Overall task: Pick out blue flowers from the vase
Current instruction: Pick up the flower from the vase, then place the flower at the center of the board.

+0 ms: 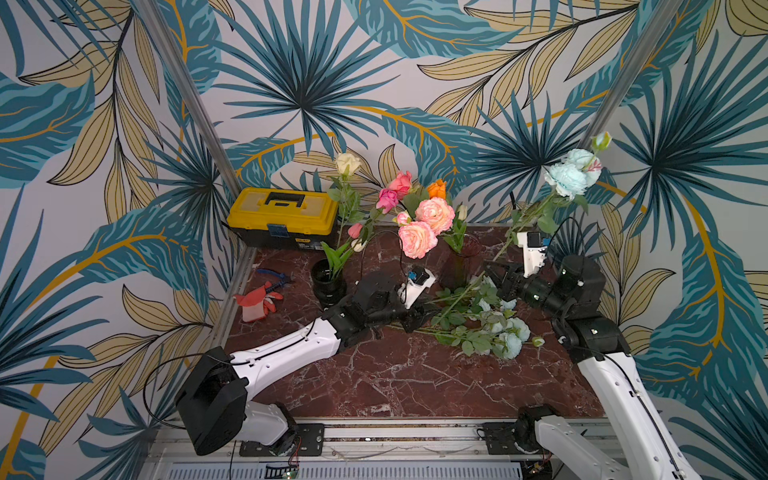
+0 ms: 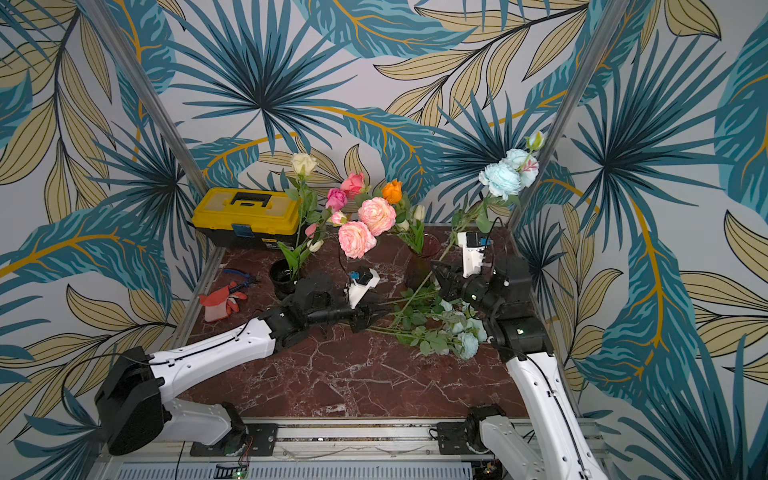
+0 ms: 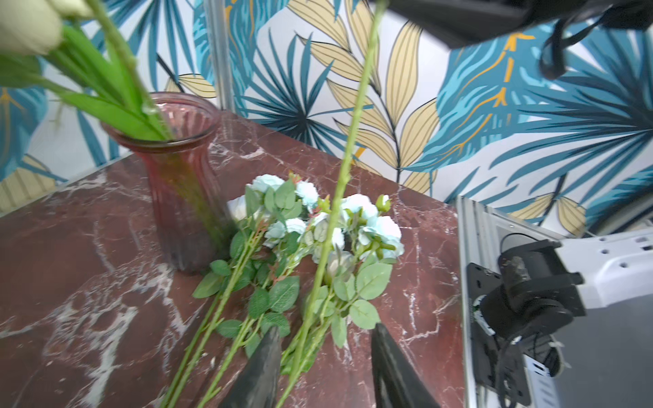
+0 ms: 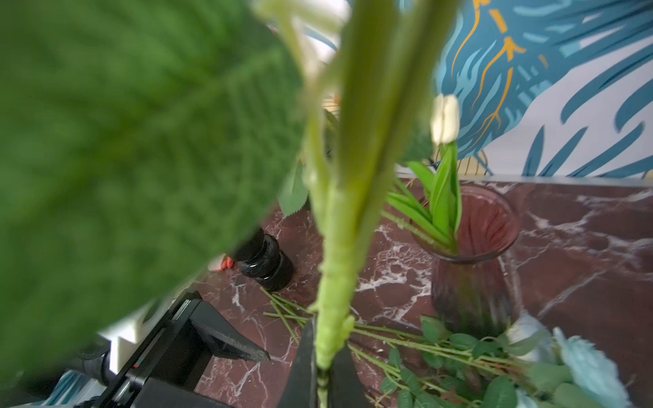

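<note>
Blue flower spray [image 1: 569, 174] stood upper right of frame, stem pinched in right hand [image 1: 496, 268], out of pink glass vase [image 1: 459, 266]. More blue flowers [image 1: 500, 328] lay on counter [image 1: 374, 374]. No blue left in vase; probably only set-down remained. Left hand [image 1: 415, 322] part-open, empty.

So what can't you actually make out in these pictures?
- Right wrist view: a blurred leaf hides the blooms of the held blue flower.
- Left wrist view: the left gripper is cut off by the edge; contact with the stems is unclear.
- Top views: the yellow toolbox label is too small to read.
</note>
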Controlling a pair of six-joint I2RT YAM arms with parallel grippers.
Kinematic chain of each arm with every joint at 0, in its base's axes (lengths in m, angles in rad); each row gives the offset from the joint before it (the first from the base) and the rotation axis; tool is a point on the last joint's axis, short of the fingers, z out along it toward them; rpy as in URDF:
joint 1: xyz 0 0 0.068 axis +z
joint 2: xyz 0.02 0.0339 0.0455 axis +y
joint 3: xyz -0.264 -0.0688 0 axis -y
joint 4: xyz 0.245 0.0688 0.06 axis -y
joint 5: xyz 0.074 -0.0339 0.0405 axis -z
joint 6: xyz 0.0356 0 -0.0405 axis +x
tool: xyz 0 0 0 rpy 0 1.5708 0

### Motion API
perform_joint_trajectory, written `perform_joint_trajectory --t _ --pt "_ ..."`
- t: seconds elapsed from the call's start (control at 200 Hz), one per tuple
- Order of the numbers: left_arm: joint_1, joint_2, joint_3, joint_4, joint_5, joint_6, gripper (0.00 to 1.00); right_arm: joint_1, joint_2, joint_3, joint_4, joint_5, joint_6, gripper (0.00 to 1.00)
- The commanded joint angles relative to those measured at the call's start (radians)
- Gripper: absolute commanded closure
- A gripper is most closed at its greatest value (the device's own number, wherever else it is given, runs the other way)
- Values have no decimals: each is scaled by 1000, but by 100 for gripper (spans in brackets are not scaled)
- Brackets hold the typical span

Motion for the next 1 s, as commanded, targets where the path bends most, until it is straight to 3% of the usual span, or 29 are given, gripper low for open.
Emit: perform_joint_trajectory --t 0.0,0.35,0.991 --pt "-16 38 20 73 52 -41 57 30 -34 -52 182 -21 100 93" --pt "-15 142 129 94 69 -24 57 77 -27 -97 214 -37 136 93" --pt "3 179 211 94 92 -7 59 130 33 -123 219 -21 118 93"
